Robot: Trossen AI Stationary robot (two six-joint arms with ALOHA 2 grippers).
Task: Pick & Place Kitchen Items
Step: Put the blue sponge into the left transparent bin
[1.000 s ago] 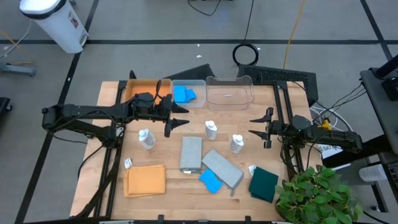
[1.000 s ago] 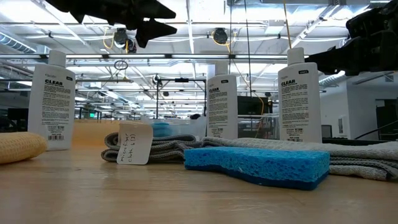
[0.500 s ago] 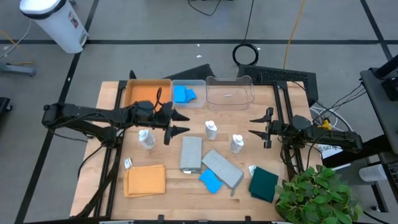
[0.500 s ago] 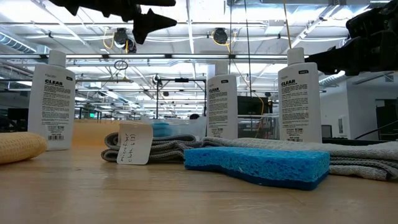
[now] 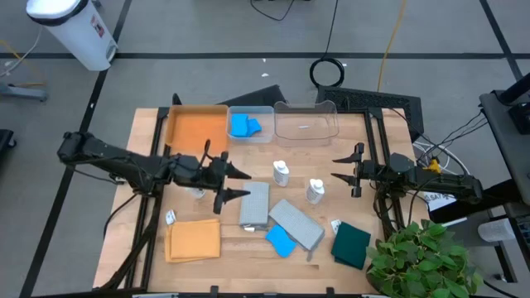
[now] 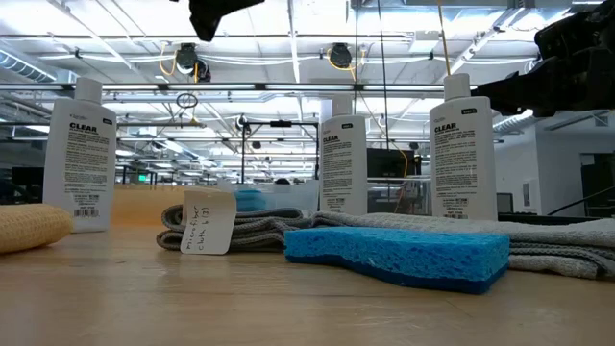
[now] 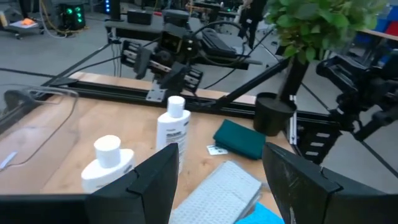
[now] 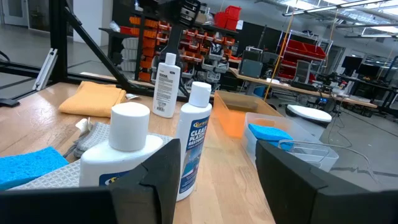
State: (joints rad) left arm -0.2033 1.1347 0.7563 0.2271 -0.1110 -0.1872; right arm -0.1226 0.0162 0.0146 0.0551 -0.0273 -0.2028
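Observation:
Three white bottles stand upright on the table: one (image 5: 197, 192) partly under my left arm, one (image 5: 281, 173) and one (image 5: 315, 191) mid-table. Two grey cloths (image 5: 254, 204) (image 5: 296, 223) lie flat, and a blue sponge (image 5: 280, 241) lies by the second one's near edge. An orange cloth (image 5: 194, 239) lies near left and a dark green cloth (image 5: 351, 244) near right. My left gripper (image 5: 248, 184) hangs open above the table, over the far left corner of the first grey cloth, holding nothing. My right gripper (image 5: 335, 169) waits open, level, right of the bottles.
An orange tray (image 5: 197, 126) sits at the far left. Beside it stands a clear bin (image 5: 265, 110) holding blue sponges (image 5: 244, 126), then a second clear bin (image 5: 306, 124). A potted plant (image 5: 422, 257) stands at the near right corner. Paper tags lie by the cloths.
My left gripper has swung toward the table's near edge, from beside the orange tray and sponge bin to over the left grey cloth, staying open and high above the table. Nothing on the table has moved.

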